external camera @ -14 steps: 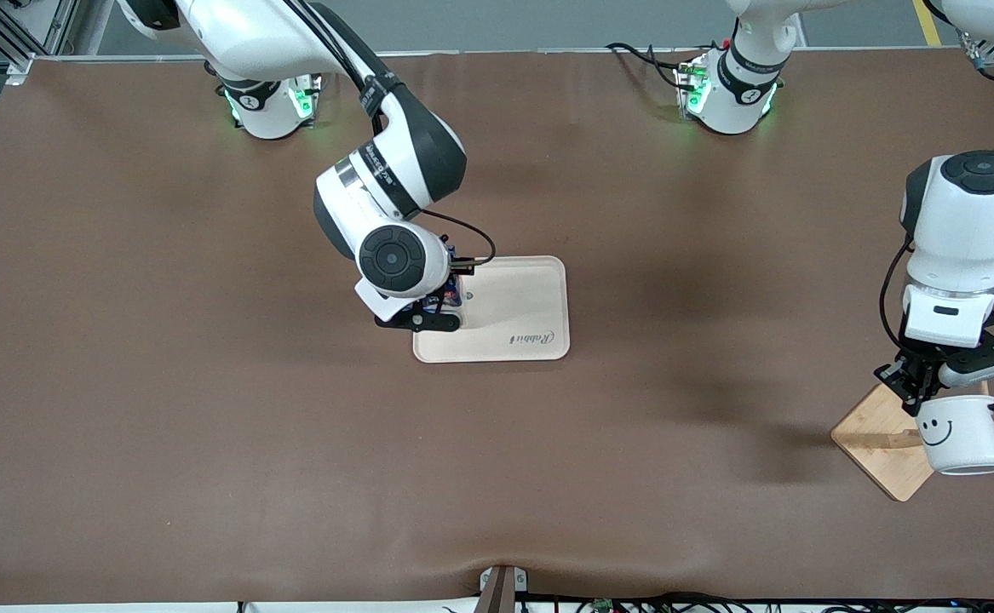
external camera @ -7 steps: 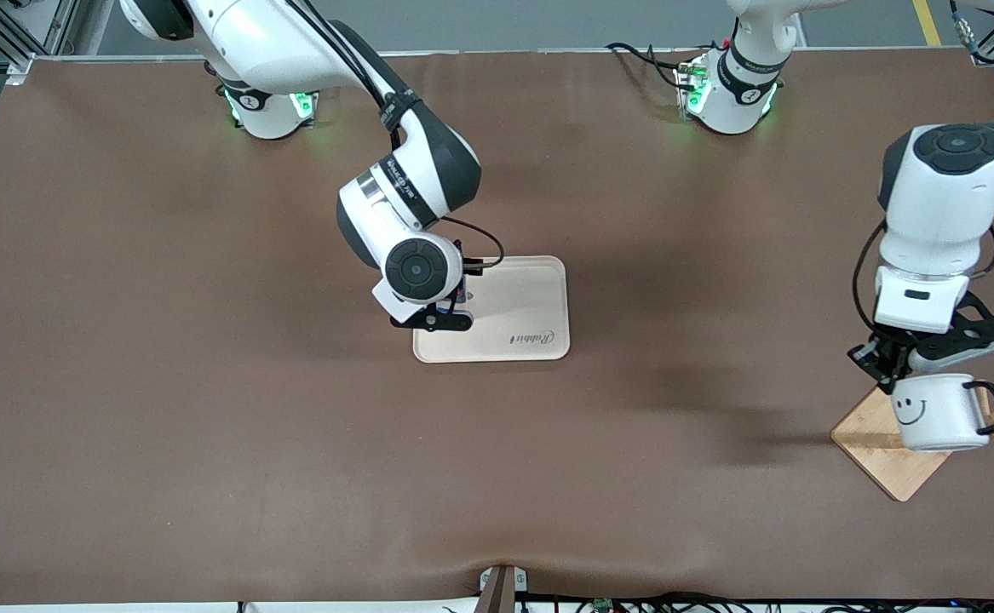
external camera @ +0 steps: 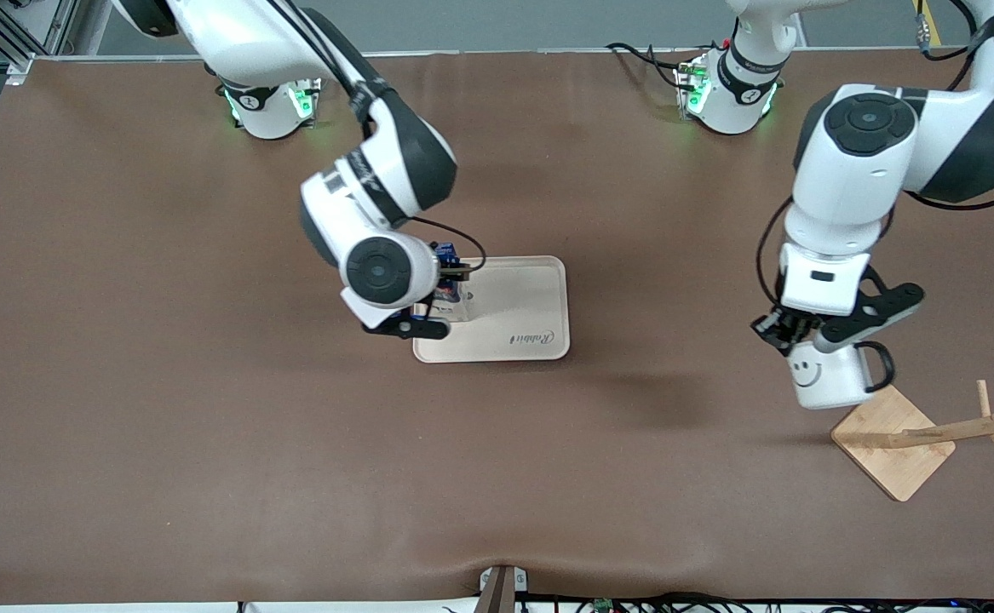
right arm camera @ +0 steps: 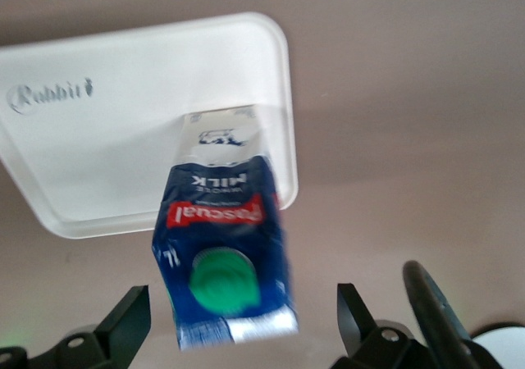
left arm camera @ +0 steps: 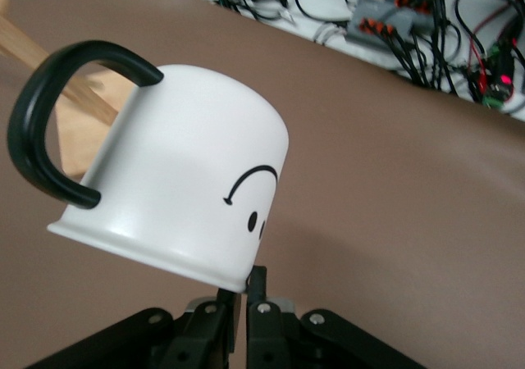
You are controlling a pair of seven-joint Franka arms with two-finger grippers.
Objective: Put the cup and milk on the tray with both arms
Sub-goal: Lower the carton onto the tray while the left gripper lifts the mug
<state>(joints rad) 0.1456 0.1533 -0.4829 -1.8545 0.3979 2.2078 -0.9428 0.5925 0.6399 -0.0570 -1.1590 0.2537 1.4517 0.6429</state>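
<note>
The milk (external camera: 449, 295), a dark-blue carton with a green cap, stands on the cream tray (external camera: 531, 294) at the end toward the right arm. My right gripper (external camera: 439, 294) hangs over it, open, its fingers apart from the carton on both sides. The right wrist view shows the milk (right arm camera: 223, 250) on the tray (right arm camera: 107, 156) between the spread fingers of that gripper (right arm camera: 242, 324). My left gripper (external camera: 790, 339) is shut on the rim of the white smiley cup (external camera: 830, 379), carried in the air over bare table between the tray and a wooden stand. In the left wrist view, the cup (left arm camera: 172, 197) hangs tilted from this gripper (left arm camera: 248, 285).
A wooden stand (external camera: 893, 447) with a square base and slanted pegs sits near the left arm's end of the table, nearer to the front camera than the tray. Brown mat covers the table. Cables lie along the table's front edge (left arm camera: 394, 25).
The right gripper opened and let go of the milk, then drew back slightly. The left arm lifted the cup off the wooden stand and carried it toward the tray.
</note>
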